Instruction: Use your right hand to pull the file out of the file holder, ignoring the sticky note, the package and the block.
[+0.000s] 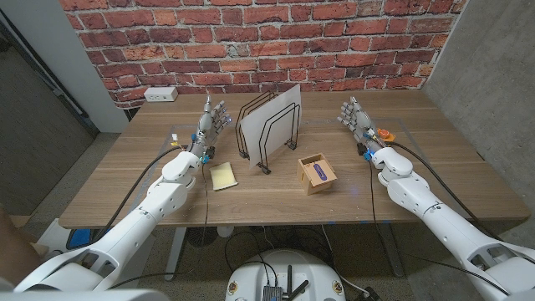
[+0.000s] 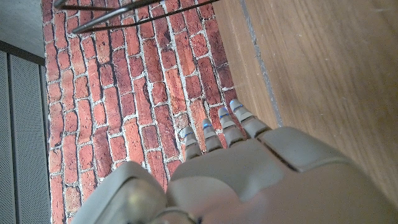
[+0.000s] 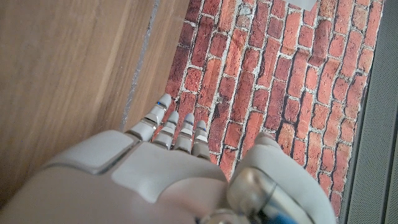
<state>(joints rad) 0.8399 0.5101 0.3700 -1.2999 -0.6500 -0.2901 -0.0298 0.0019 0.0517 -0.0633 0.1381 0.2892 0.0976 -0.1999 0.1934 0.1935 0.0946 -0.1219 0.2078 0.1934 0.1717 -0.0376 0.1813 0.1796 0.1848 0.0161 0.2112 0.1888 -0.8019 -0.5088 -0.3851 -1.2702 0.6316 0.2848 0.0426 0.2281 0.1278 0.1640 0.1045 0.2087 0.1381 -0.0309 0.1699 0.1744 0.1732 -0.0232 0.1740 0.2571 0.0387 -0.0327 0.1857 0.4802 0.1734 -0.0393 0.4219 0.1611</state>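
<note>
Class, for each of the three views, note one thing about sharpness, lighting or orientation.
Head view: evenly lit and sharp, the file holder casting only a faint shadow on the table. Left wrist view: turned, the close left robot hand slightly soft. Right wrist view: turned too, the right robot hand soft, bricks crisp.

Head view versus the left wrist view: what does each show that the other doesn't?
Head view alone: the white file standing in the black wire file holder, the yellow sticky note, the small open cardboard box with a purple item inside, and the right hand, holding nothing.

Left wrist view alone: a close look along the back of the left hand, fingers straight.

Both: the left hand, wooden table, red brick wall and part of the holder's wires.
</note>
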